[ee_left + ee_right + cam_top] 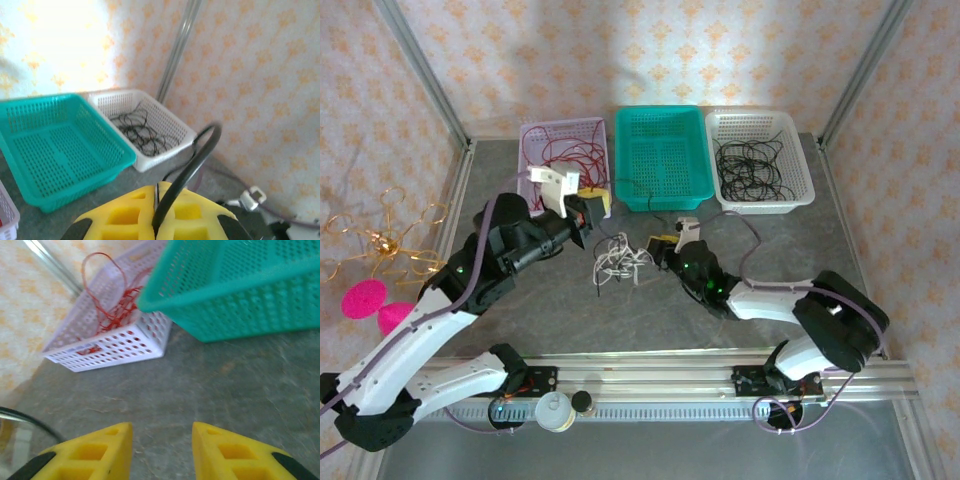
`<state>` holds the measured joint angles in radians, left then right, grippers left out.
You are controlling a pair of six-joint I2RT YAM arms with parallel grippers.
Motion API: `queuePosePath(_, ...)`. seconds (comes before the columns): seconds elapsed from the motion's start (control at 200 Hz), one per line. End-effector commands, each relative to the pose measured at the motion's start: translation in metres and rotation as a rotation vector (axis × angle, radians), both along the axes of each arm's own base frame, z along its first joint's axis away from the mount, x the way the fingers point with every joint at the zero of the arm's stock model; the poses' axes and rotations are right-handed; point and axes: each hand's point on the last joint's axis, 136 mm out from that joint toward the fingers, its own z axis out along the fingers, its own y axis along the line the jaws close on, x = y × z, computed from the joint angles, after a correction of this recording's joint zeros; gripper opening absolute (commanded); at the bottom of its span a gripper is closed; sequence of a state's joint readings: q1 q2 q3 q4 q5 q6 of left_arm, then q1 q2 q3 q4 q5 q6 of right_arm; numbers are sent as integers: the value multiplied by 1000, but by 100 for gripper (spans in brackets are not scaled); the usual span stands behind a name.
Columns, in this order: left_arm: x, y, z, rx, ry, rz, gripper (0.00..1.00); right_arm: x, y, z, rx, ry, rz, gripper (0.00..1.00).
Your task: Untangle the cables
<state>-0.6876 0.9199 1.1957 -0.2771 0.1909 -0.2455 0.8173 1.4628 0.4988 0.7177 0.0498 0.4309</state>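
A clump of cream-white cables (618,258) lies on the grey table between the two arms. My left gripper (601,204) hovers above and left of it, shut on a black cable (186,172) that arches up from between the yellow fingers (125,215) in the left wrist view. My right gripper (657,250) sits low just right of the clump, open, with bare table between its fingers (225,450). Red cables (107,315) fill the lilac basket (563,150). Black cables (750,165) lie in the white basket (800,160).
An empty teal basket (660,158) stands between the lilac and white baskets at the back. A gold wire ornament (380,240) and pink pieces (365,300) sit outside the left frame post. A black strand (30,422) crosses the right wrist view's lower left.
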Motion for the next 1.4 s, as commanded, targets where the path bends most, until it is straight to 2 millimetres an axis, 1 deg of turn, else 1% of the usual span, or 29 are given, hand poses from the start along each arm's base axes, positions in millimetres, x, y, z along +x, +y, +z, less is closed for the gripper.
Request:
queuePosePath(0.0, -3, 19, 31, -45, -52, 78, 0, 5, -19, -9, 52, 7, -123, 37)
queuePosePath(0.11, -2, 22, 44, -61, -69, 98, 0, 1, -34, -37, 15, 63, -161, 37)
queuePosePath(0.2, 2, 23, 49, -52, -69, 115, 0, -3, -43, -50, -4, 92, -168, 37)
queuePosePath(0.255, 5, 23, 48, -45, -62, 128, 0, -8, -42, -52, -7, 101, -130, 37)
queuePosePath(0.3, 7, 22, 44, -41, -54, 129, 0, -13, -37, -46, -6, 92, -81, 38)
queuePosePath(0.35, 8, 19, 39, -43, -42, 119, 0, -19, -36, -36, 6, 74, -47, 38)
queuePosePath(0.375, 8, 17, 34, -43, -34, 113, 0, -22, -39, -32, 11, 64, -50, 38)
queuePosePath(0.465, 10, 13, 19, -58, -14, 105, 0, -32, -44, -5, 45, -18, -17, 41)
queuePosePath(0.501, 10, 13, 14, -64, -5, 103, 0, -37, -41, 10, 58, -65, 25, 45)
queuePosePath(0.516, 11, 12, 12, -67, -1, 103, 0, -40, -39, 12, 51, -75, 45, 48)
queuePosePath(0.521, 11, 12, 11, -66, 1, 103, 0, -41, -39, 17, 59, -90, 51, 49)
queuePosePath(0.611, 12, 7, -4, -79, 30, 86, 0, -70, -17, 66, 100, -260, 245, 62)
queuePosePath(0.661, 11, 5, -10, -94, 37, 75, 0, -85, -4, 88, 116, -337, 346, 65)
queuePosePath(0.726, 11, 2, -17, -125, 46, 67, 0, -99, 12, 110, 134, -401, 454, 67)
queuePosePath(0.811, 9, -6, -25, -153, 57, 22, 0, -108, 28, 126, 135, -455, 533, 67)
queuePosePath(0.891, 7, -10, -27, -167, 65, -3, 0, -107, 42, 130, 124, -478, 559, 66)
queuePosePath(0.956, 8, -11, -30, -179, 67, -3, 0, -101, 51, 133, 135, -481, 539, 62)
queuePosePath(0.981, 7, -11, -30, -186, 66, -6, 0, -101, 53, 139, 150, -496, 538, 60)
queuePosePath(1.006, 6, -11, -31, -193, 66, -7, 0, -98, 59, 135, 148, -489, 534, 59)
queuePosePath(1.091, 5, -13, -33, -212, 68, -14, 0, -94, 76, 140, 142, -509, 523, 56)
queuePosePath(1.201, 1, -22, -33, -236, 76, -55, 0, -90, 103, 138, 91, -514, 532, 49)
queuePosePath(1.276, -4, -29, -32, -249, 71, -83, 0, -82, 116, 131, 79, -494, 514, 47)
queuePosePath(1.311, -6, -31, -29, -257, 66, -84, 0, -75, 118, 126, 76, -474, 483, 45)
queuePosePath(1.361, -8, -32, -25, -265, 56, -88, 0, -60, 117, 110, 69, -412, 402, 42)
queuePosePath(1.391, -10, -31, -20, -270, 48, -87, 0, -54, 116, 101, 71, -388, 369, 40)
